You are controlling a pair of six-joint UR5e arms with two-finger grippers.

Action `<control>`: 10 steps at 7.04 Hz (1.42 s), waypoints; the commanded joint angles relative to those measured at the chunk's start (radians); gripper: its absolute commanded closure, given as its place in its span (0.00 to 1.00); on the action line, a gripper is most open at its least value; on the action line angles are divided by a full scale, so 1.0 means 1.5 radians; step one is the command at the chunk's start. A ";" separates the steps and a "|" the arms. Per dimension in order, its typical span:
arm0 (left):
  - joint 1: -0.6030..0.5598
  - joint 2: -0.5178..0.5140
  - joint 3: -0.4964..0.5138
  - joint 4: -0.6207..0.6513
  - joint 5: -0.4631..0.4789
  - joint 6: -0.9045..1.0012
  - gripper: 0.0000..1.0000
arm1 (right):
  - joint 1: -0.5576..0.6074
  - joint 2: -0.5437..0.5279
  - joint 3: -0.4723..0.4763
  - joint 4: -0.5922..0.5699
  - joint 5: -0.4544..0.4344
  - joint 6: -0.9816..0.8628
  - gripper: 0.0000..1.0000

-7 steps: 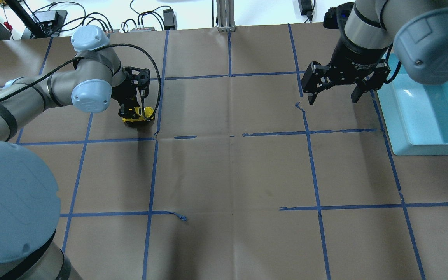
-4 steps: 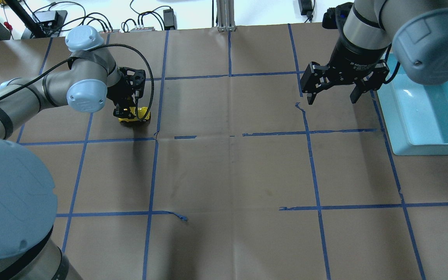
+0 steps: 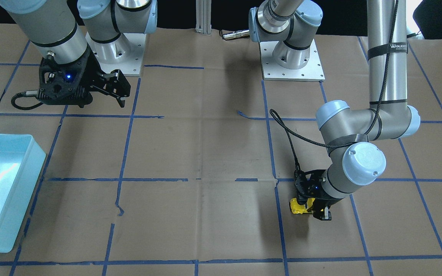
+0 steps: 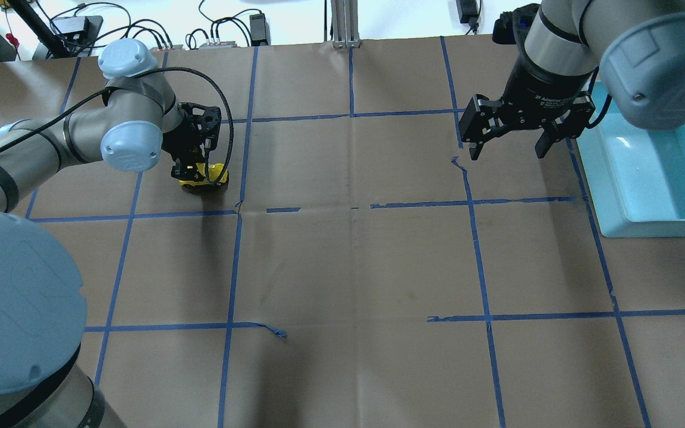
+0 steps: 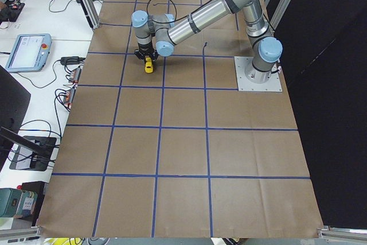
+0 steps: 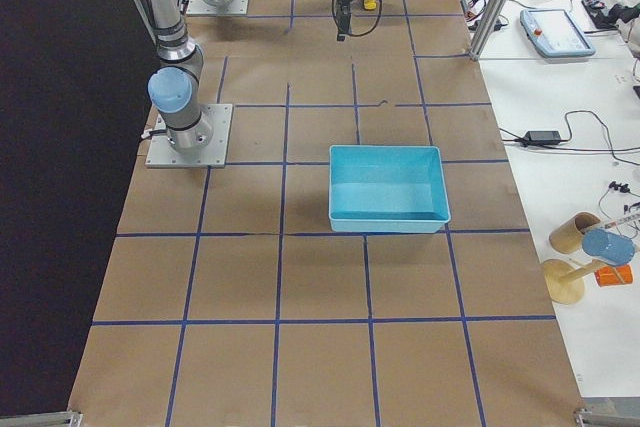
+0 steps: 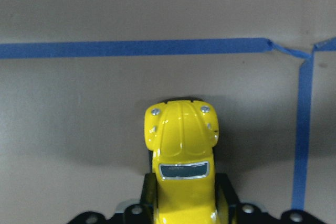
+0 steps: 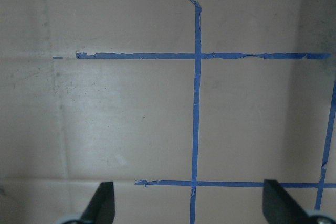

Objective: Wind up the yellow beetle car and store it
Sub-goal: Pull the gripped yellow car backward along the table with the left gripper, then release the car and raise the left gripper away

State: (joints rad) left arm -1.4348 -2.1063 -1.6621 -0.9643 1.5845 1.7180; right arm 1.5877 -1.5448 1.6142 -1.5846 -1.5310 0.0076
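Left gripper (image 4: pixel 198 174) is pinching the yellow beetle car (image 7: pixel 181 148) across its rear body, one black finger (image 7: pixel 227 198) on each flank. The rounded hood and windscreen project ahead of the fingertips. The body shell is glossy, hard, bright yellow and domed, with small silver headlamps and a dark window. The car sits low at the brown paper table cover (image 4: pixel 348 267), which is matt, creased and gridded with blue tape (image 7: pixel 131 49). One tape line crosses ahead of the car's nose. Another runs alongside on the wrist view's right, and the two meet at a ragged corner. Open paper surrounds this gripper on all sides.

Right gripper (image 4: pixel 508 153) hangs well apart from the car, fingers spread wide over the paper. Just beside it, on the side away from the left gripper, lies a pale blue plastic tray (image 4: pixel 601 184), rectangular with smooth raised walls.
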 commanded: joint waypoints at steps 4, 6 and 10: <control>0.020 -0.001 -0.002 0.000 -0.006 0.001 0.94 | 0.001 -0.001 0.001 0.000 0.000 0.001 0.00; 0.014 0.004 -0.002 0.000 -0.014 -0.004 0.01 | 0.001 -0.001 0.001 0.000 0.000 0.003 0.00; -0.063 0.094 0.022 -0.088 -0.040 -0.266 0.01 | 0.001 -0.001 0.001 0.000 0.000 0.003 0.00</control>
State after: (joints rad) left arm -1.4801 -2.0228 -1.6452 -1.0276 1.5361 1.5117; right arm 1.5892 -1.5457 1.6153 -1.5846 -1.5309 0.0122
